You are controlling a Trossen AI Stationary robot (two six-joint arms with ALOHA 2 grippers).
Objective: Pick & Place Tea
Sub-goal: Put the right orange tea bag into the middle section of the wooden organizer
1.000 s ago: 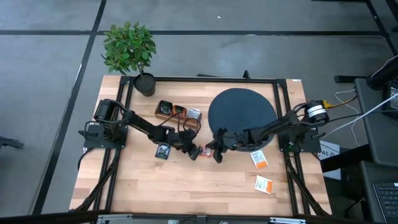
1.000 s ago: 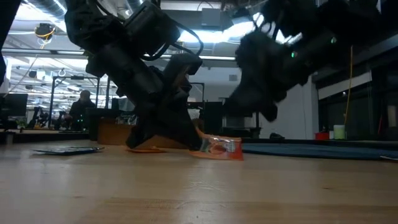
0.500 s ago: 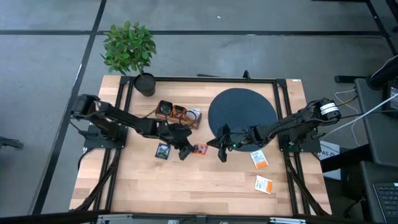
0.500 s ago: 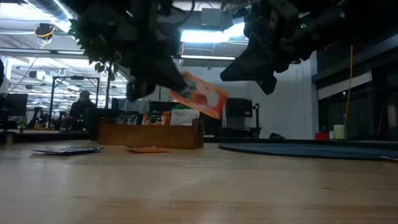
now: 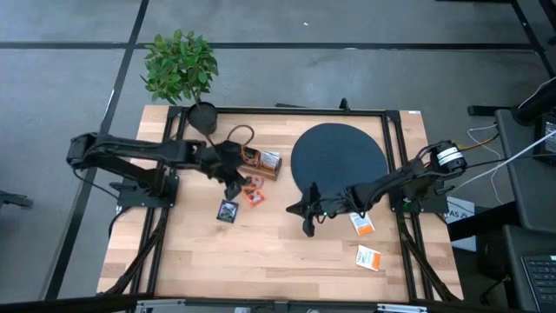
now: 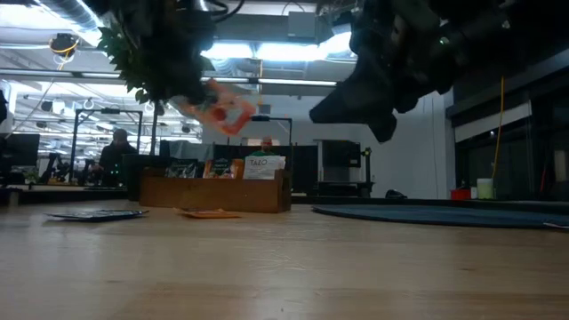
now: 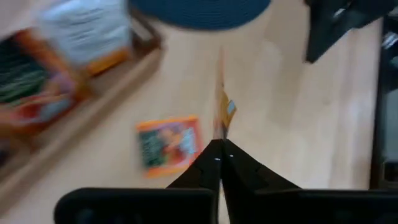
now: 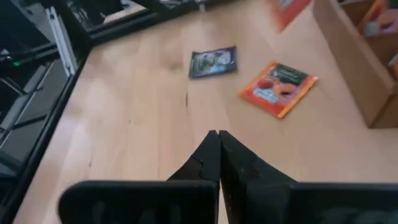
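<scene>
2 end effectors over pale wooden tabletop [image 5: 287,252]: left end effector [image 5: 236,187] clamped on red-orange flat sachet [image 6: 218,105], aloft beside long wooden compartment tray [image 5: 249,158]; right end effector [image 5: 306,219] clenched, bare boards beneath, nothing held.

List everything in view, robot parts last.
Plant: one, green, black pot, table's back left corner.
Disc: one, black, back of table, right of centre.
Tray: one, wooden, left of disc.
Tray sachets: at least three, dark, orange, white, standing in tray.
Dark sachet: one, flat on table.
Orange sachet: one, flat on table near tray.
Held sachet: one, red-orange, in the air.
White sachets: two, white with orange, table's right side.
Person: one, room behind.
Left gripper: shut on held sachet, near tray.
Right gripper: shut, empty, above table's middle.
</scene>
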